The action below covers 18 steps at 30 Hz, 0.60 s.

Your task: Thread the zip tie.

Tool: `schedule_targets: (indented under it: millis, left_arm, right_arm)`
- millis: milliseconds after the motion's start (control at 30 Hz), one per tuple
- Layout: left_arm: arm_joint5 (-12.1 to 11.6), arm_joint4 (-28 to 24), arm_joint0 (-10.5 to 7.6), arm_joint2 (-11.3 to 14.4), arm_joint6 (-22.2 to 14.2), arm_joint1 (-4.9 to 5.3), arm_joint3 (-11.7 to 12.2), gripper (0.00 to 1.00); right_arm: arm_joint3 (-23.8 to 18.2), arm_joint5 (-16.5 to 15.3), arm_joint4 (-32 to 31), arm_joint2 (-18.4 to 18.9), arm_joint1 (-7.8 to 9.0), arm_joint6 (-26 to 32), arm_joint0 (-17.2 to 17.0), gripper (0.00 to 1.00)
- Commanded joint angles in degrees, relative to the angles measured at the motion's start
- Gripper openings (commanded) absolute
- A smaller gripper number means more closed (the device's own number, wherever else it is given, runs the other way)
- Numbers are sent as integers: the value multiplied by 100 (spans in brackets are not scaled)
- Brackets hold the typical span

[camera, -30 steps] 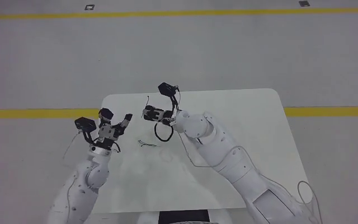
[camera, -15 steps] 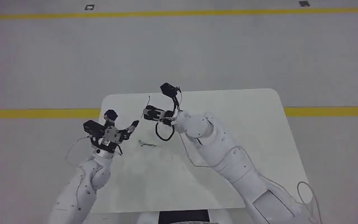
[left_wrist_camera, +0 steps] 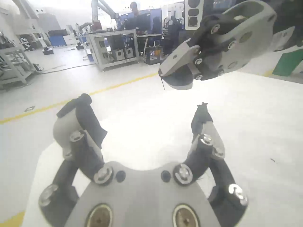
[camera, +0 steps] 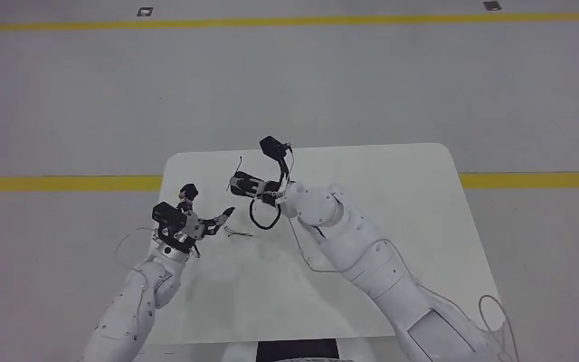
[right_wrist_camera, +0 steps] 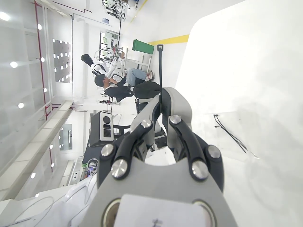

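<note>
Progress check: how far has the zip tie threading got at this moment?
Done: the right gripper is shut on one zip tie, head end free. In hand: the left gripper is open and empty, close by. Left: the tail is not in the head yet. Spare ties lie on the table.

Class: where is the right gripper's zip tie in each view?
Top view: zip tie pokes out of the right gripper, over the table's left half.
Left wrist view: its short end shows at that gripper's fingertips.
Right wrist view: long strip sticking out of the shut gripper.
Shared landmark: the white table.
</note>
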Motion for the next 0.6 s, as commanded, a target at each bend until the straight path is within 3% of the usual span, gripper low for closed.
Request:
schedule_targets:
  millis: [0, 100, 133, 233, 367, 567]
  left_arm:
    - [-13, -16, -6, 17, -54, -2, -24, 100]
    - [-64, -50, -13, 18, -71, -1, -18, 99]
    - [-86, -63, -18, 12, -73, 1, -3, 80]
    - [-58, -50, -33, -2, -62, 4, 65, 53]
    - [-70, -13, -41, 13, -42, 6, 108, 35]
    - [-93, 111, -40, 66, 11, 11, 106, 27]
  right_arm:
    - [-31, 7, -42, -2, 8, -14, -32, 0]
    - [-61, -19, -58, 27, 23, -19, -75, 0]
    - [-71, -33, -60, 48, 32, -19, -95, 0]
    - [-116, -19, -94, 89, 50, -49, -139, 0]
    - [-232, 31, -144, 128, 75, -38, -202, 0]
    - [-376, 67, -215, 137, 99, -51, -288, 0]
